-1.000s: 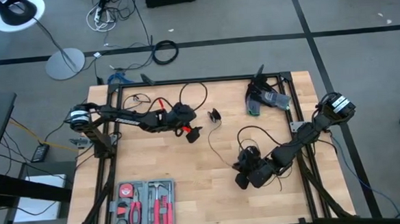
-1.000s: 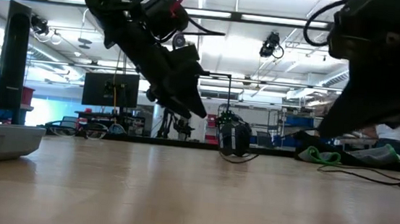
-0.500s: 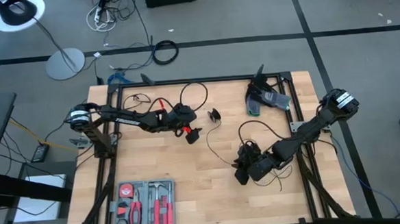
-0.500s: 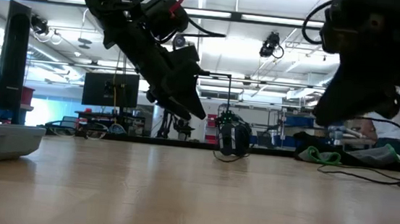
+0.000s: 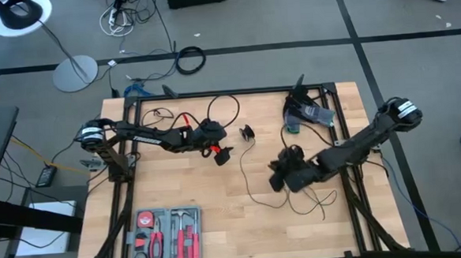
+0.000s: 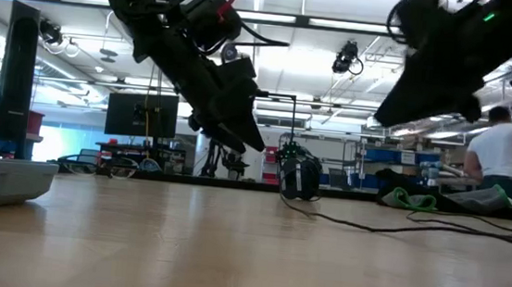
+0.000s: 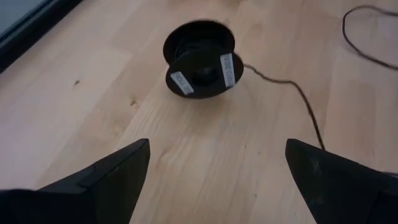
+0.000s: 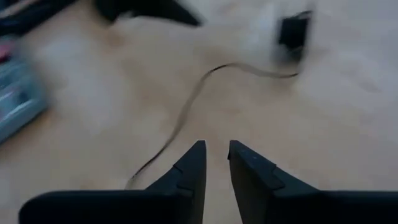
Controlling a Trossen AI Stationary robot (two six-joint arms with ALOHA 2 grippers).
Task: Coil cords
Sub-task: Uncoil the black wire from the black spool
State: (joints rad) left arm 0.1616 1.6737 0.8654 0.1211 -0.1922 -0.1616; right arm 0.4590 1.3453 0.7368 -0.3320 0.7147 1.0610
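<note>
The right gripper hangs above the table, right of its middle. In its wrist view the two fingers stand close together with only a narrow gap, and nothing shows between them; whether a strand is caught lower down cannot be told. From that spot the cord lies loose on the wood: one thin black line, running from loops under and right of the right gripper, curving left and then toward the far side. Its long run thus points far-left, ending at the puck.

There is one puck, standing on its edge just right of the table's centre line, with two white labels on its rim in the left wrist view, the cord leaving it on one side.

The left gripper hovers just left of and nearer than the puck, its fingers spread wide and holding nothing.

One tool case sits at the near left. One person shows in the room beyond.
</note>
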